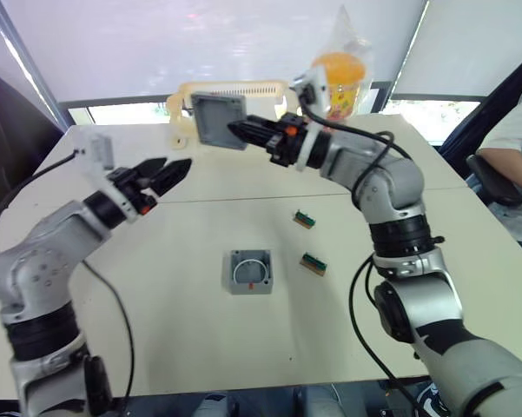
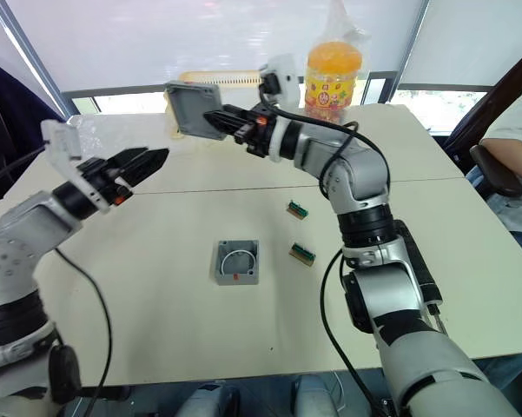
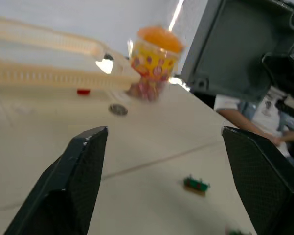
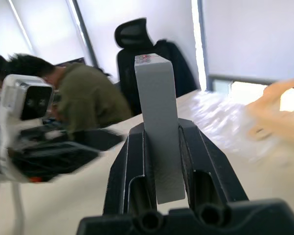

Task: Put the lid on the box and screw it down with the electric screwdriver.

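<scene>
My right gripper is shut on the lid, a flat grey square plate held on edge in the air over the far middle of the table. The right wrist view looks at the lid edge-on, clamped between both black fingers. The box is a small grey square enclosure with a red mark. It sits open on the table's near middle, well below and nearer than the lid. My left gripper hovers open and holding nothing to the left of the lid. The electric screwdriver is partly in view behind my right arm.
A cream basket stands at the far edge behind the lid, and an orange jar in a plastic bag is beside it. Two small green parts lie right of the box. A person sits at the right.
</scene>
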Available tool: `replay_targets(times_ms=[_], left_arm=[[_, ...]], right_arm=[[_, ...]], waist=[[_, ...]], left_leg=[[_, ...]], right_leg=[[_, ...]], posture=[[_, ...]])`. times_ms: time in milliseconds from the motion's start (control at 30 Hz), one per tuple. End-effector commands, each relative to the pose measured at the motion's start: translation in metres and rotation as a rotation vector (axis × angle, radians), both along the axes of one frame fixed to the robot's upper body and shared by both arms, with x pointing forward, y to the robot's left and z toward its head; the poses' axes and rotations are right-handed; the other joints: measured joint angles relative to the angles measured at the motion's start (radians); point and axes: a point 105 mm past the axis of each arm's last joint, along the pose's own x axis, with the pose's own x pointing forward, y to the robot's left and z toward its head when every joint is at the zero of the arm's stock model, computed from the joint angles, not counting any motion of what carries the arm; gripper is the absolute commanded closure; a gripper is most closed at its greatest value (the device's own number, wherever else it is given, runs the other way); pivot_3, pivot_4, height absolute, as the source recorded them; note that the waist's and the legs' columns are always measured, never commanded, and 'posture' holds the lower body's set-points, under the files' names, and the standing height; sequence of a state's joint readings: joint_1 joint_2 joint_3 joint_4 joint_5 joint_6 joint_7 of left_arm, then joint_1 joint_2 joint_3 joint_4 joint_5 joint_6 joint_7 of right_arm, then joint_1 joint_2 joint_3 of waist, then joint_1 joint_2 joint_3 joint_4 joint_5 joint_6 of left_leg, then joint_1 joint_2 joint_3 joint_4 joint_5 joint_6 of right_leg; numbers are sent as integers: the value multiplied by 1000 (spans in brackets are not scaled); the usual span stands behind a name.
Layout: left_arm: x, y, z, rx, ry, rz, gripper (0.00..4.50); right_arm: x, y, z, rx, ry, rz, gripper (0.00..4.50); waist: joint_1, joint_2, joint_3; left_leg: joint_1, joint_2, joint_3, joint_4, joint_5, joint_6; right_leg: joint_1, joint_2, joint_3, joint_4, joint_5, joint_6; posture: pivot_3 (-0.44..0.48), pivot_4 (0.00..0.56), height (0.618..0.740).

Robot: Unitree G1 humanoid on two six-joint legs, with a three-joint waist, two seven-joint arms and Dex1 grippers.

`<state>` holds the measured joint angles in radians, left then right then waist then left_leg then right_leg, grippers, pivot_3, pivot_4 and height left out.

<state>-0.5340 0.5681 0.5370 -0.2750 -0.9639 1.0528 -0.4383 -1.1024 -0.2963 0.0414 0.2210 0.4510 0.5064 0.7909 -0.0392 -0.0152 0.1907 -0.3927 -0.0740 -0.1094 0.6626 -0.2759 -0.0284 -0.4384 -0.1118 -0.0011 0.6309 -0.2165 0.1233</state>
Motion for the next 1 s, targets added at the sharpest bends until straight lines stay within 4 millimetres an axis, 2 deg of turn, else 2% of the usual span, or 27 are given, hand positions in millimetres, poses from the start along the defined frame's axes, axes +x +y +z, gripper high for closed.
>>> replay_targets(times_ms=[33, 200, 267, 400, 500, 600, 700, 1000], left_arm=[[-15, 13, 11, -40, -14, -55, 568], [-29, 21, -4, 18, 103, -158, 568], [-33, 19, -5, 43, 118, -193, 568], [-38, 13, 0, 150, 104, -261, 568], [-39, 6, 0, 222, 107, -314, 568], [-38, 3, -5, 250, 121, -355, 568], [-31, 5, -14, 251, 143, -360, 568], [-29, -16, -32, 308, 156, -441, 568]], right_arm=[[-24, 1, 12, -84, -356, 83, 4300], [-44, -2, -15, -277, -815, 151, 4300], [-49, -1, -23, -308, -925, 174, 4300], [-69, -4, -59, -407, -1205, 287, 4300], [-79, -6, -80, -442, -1353, 380, 4300], [-81, -7, -97, -472, -1428, 442, 4300], [-73, -9, -113, -528, -1445, 478, 4300], [-53, -8, -128, -622, -1361, 433, 4300]], waist=[[-4, 0, 0], [-8, 0, 0], [-8, 0, 0], [-6, 0, 0], [-6, 1, 1], [-7, 1, 1], [-10, 1, 1], [-7, 1, 1]], left_leg=[[0, 0, 0, 0, 0, 0], [0, 1, 1, -1, 1, -1], [1, 1, 1, -1, 3, -5], [1, 1, 0, -1, 4, -6], [1, 1, 0, -1, 4, -7], [1, 1, 0, -1, 4, -7], [2, 2, 0, -2, 4, -8], [2, 4, 0, -12, 10, -17]], right_leg=[[0, 0, 0, 0, 0, 0], [0, 1, 0, 0, 0, 0], [0, 1, 0, -1, 0, 0], [0, 1, 1, -1, 0, 0], [1, 2, 1, -1, 0, 0], [1, 2, 1, -1, 0, -1], [0, 4, 2, 0, 0, -1], [-5, 9, 4, 0, 0, -6]], posture=[[0, 150, 740], [0, 150, 740], [0, 150, 740], [0, 150, 740], [0, 150, 740], [0, 150, 740], [0, 150, 740], [0, 150, 740]])
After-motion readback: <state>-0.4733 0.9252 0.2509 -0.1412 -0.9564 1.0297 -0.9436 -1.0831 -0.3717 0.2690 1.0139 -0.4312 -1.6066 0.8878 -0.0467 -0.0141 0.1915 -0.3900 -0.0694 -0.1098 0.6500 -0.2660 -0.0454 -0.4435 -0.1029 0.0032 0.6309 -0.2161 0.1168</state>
